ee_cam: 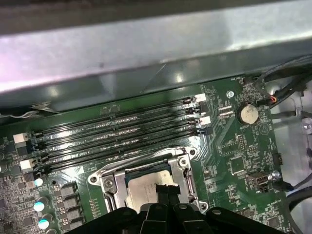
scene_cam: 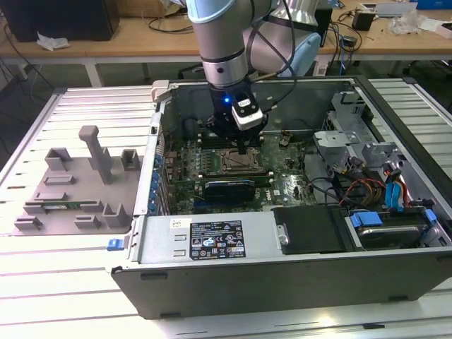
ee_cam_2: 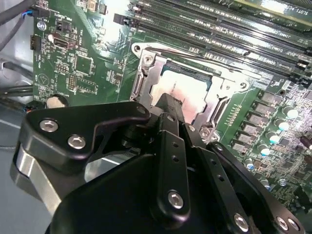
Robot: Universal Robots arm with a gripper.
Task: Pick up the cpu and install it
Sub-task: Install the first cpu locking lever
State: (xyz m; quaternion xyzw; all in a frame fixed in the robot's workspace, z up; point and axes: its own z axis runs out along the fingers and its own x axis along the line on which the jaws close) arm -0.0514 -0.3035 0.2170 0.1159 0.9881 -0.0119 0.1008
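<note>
Black gripper fingers pressed together, tips just over cpu. Cpu sits flat inside socket frame on motherboard, not held. Placing looks done; frame closed down over cpu.

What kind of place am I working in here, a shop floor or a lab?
Probably a lab or test workshop. An open computer case lies on a metal-slatted table, a grey parts fixture sits beside it, and wooden benches strewn with cables stand behind. The gripper hovers at the cpu.
</note>
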